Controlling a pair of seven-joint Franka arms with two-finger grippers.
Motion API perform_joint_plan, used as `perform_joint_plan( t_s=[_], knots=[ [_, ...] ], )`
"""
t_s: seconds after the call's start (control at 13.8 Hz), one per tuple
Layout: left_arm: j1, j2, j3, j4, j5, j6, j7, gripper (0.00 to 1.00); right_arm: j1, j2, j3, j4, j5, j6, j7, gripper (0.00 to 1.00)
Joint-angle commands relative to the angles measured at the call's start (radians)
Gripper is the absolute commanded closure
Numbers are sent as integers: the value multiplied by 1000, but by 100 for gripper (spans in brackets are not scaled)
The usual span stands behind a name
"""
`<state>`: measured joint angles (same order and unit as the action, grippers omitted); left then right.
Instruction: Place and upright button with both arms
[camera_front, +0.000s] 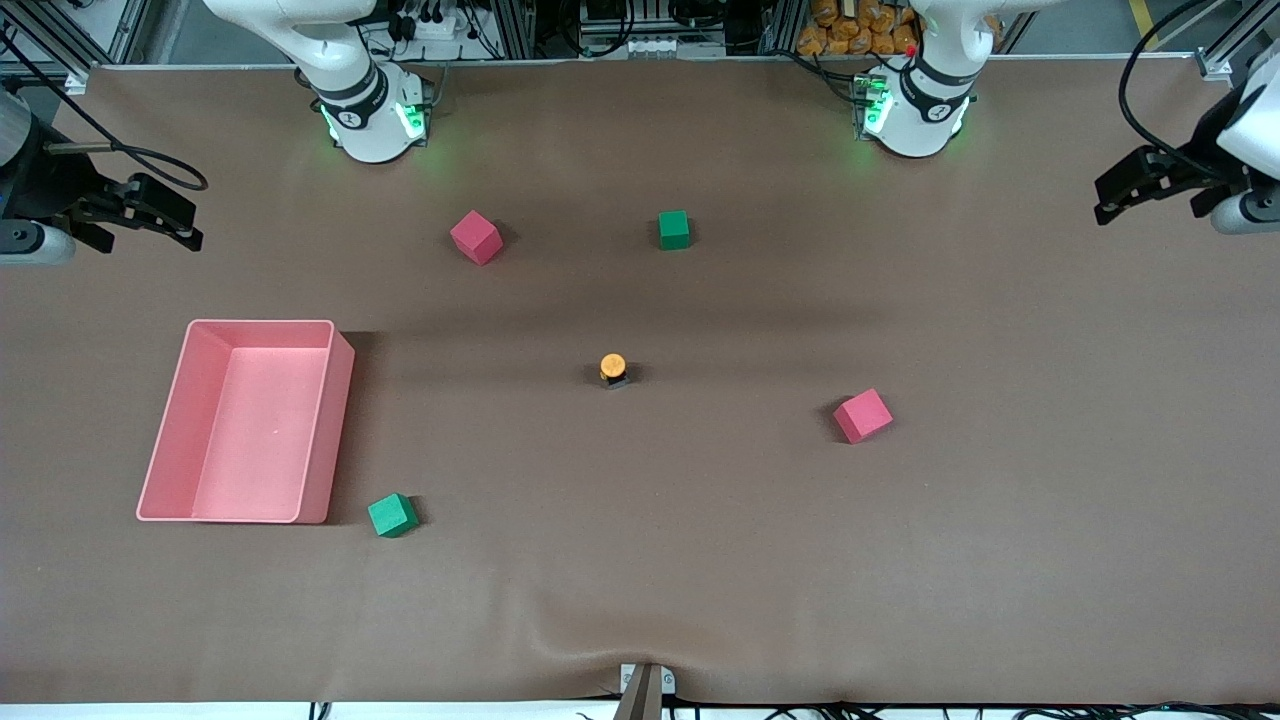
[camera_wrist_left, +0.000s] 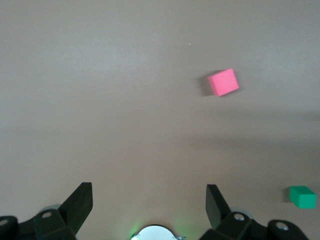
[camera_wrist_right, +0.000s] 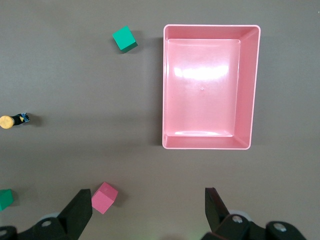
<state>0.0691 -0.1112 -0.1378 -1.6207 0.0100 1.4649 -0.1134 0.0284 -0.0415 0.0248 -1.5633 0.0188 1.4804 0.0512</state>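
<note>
The small push-button with a round orange cap on a short dark body (camera_front: 613, 369) stands upright near the middle of the brown-covered desk (camera_front: 1000, 560), cap upward, touching nothing else. In the right wrist view it shows at the picture's margin with the orange cap (camera_wrist_right: 6, 122) beside a dark bluish body.

The left gripper (camera_front: 1125, 188), a black two-finger claw, hangs in the air over the desk's edge at the left arm's end. Its fingers (camera_wrist_left: 80, 204) are spread wide apart, released, with only bare desk between them; it holds and touches nothing. The right gripper (camera_front: 170, 215), also black, hangs over the desk's edge at the right arm's end, and its fingers (camera_wrist_right: 80, 210) likewise stand fully spread and empty. Both arms wait well apart from the button.

A pink rectangular plastic tray (camera_front: 160, 440) lies toward the right arm's end of the desk. A green foam cube (camera_front: 392, 515) sits just beside the tray's corner that is nearest the front camera. A pink foam cube (camera_front: 476, 237) and a second green foam cube (camera_front: 674, 229) lie nearer the robots' bases than the button. Another pink foam cube (camera_front: 862, 415) lies toward the left arm's end, slightly nearer the front camera than the button.
</note>
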Motion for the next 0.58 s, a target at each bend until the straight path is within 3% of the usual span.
perform_joint_plan(
  t_s=[0.0,0.36,0.51],
  knots=[
    [-6,-38,12,-33,-55,14,-3,0,-4,5,3,14,-7,-11,-10,0],
    [-2,-25,20,-8,-41,14,12,0,-2,5,3,14,-7,-12,-10,0],
    [-3,-13,15,13,16,2,14,0,-2,5,3,14,-7,-12,-10,0]
  ],
)
